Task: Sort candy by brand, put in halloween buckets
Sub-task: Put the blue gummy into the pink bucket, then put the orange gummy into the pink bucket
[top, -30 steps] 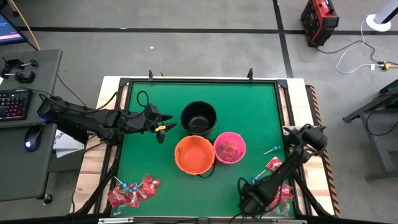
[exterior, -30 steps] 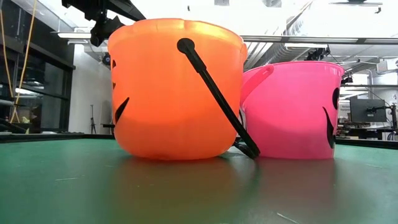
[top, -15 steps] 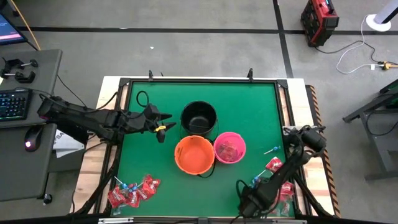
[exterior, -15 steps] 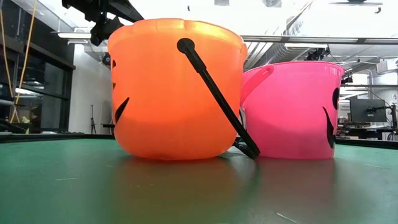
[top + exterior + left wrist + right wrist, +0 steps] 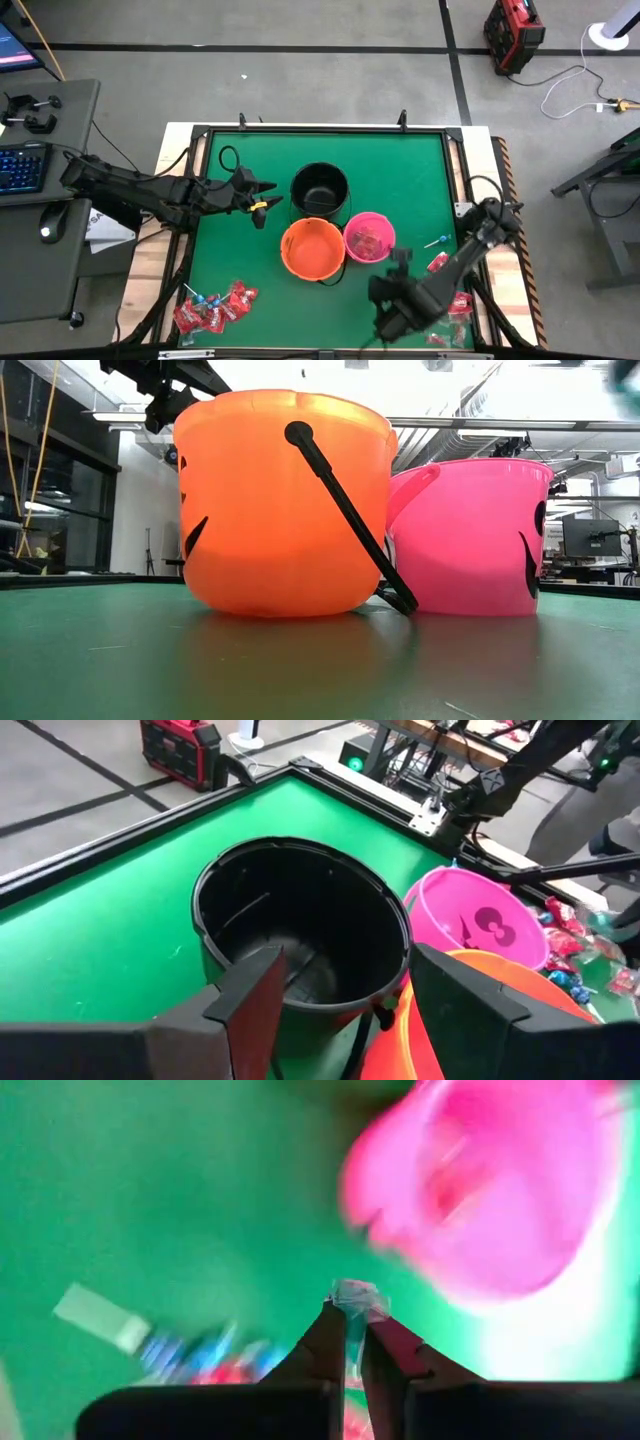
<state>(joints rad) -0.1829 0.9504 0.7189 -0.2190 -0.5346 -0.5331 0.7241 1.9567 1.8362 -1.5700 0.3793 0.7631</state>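
Note:
The black bucket (image 5: 320, 188), the orange bucket (image 5: 314, 248) and the pink bucket (image 5: 370, 238) stand upright in a cluster at mid-table. The pink one holds red packets. My right gripper (image 5: 398, 262) is just near-right of the pink bucket and is shut on a small candy piece (image 5: 355, 1295) with a pale crinkled wrapper. My left gripper (image 5: 262, 206) is open and empty, left of the black bucket (image 5: 300, 930). Loose candy lies in a pile near the table's near-left corner (image 5: 215, 305) and another near its near-right corner (image 5: 452, 305). My right gripper pinches the candy piece between its two fingertips (image 5: 330, 1335). The crinkled wrapper end (image 5: 357, 1293) sticks out past the tips. The piece is lifted clear of the table. The picture is blurred, so which part of the piece is pinched does not show.
A red packet (image 5: 438, 263) and a blue lollipop (image 5: 436, 242) lie loose right of the pink bucket. The orange bucket's black handle (image 5: 345, 510) hangs down its side. A black frame (image 5: 320, 130) runs round the green mat. Bare mat lies at the far right.
My right gripper has risen from the candy pile near the table's near-right corner. It has swung toward the far edge and the left, up to the pink bucket, carrying the candy piece. The buckets have stayed in place.

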